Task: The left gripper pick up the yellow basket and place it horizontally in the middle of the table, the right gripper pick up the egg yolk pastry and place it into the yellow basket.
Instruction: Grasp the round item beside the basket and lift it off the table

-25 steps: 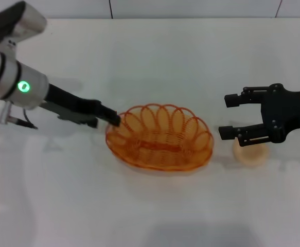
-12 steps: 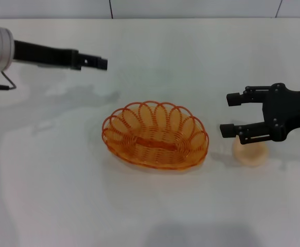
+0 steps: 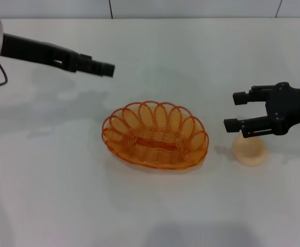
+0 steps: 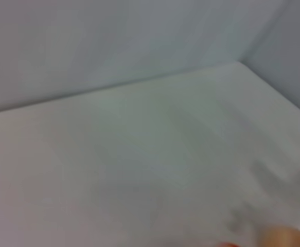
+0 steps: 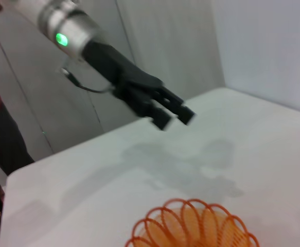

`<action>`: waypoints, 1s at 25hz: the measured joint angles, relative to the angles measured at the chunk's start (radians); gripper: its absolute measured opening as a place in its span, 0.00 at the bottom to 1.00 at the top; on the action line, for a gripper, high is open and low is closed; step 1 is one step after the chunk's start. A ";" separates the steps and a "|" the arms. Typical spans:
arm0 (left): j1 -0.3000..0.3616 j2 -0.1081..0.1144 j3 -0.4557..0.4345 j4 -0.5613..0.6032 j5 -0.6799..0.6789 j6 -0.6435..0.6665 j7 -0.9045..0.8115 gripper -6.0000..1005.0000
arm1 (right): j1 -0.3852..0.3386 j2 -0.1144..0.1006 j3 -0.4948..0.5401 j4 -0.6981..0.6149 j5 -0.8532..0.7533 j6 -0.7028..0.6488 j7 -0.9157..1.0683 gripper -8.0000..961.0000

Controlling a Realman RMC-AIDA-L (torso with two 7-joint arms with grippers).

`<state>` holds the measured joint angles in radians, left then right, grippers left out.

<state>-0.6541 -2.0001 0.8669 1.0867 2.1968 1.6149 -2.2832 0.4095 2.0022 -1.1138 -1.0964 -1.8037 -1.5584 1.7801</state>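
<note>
The orange basket (image 3: 155, 145) lies flat and empty on the white table (image 3: 62, 195), near its middle, long side across; its far rim shows in the right wrist view (image 5: 191, 226). My left gripper (image 3: 106, 68) is open and empty, raised behind and to the left of the basket, apart from it; it also shows in the right wrist view (image 5: 174, 118). The egg yolk pastry (image 3: 250, 151) sits on the table right of the basket. My right gripper (image 3: 235, 111) is open and empty raised well above the table near the pastry, not closed on it.
The table's far edge meets a grey wall (image 3: 191, 7). Bare tabletop lies in front of the basket and to its left. The left wrist view shows mostly bare table and wall, with a pale blob (image 4: 286, 237) at its lower edge.
My left gripper has let go of the basket's left rim and lifted away behind it. The basket has settled slightly to the left. My right gripper has drifted a little to the right.
</note>
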 joint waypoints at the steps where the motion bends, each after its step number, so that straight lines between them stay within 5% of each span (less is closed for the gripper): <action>1: 0.000 0.000 0.000 0.006 -0.009 0.033 0.022 0.86 | 0.001 0.000 0.000 0.000 -0.007 0.003 0.006 0.84; 10: -0.003 0.010 0.006 0.009 -0.055 0.244 0.110 0.86 | 0.028 0.006 -0.005 -0.016 -0.104 0.030 0.102 0.83; 25: 0.023 0.011 0.004 0.011 -0.009 0.260 0.120 0.86 | 0.055 0.010 -0.059 -0.030 -0.262 0.106 0.165 0.83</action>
<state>-0.6307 -1.9892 0.8706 1.0981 2.1882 1.8752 -2.1632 0.4648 2.0126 -1.1726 -1.1262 -2.0656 -1.4522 1.9454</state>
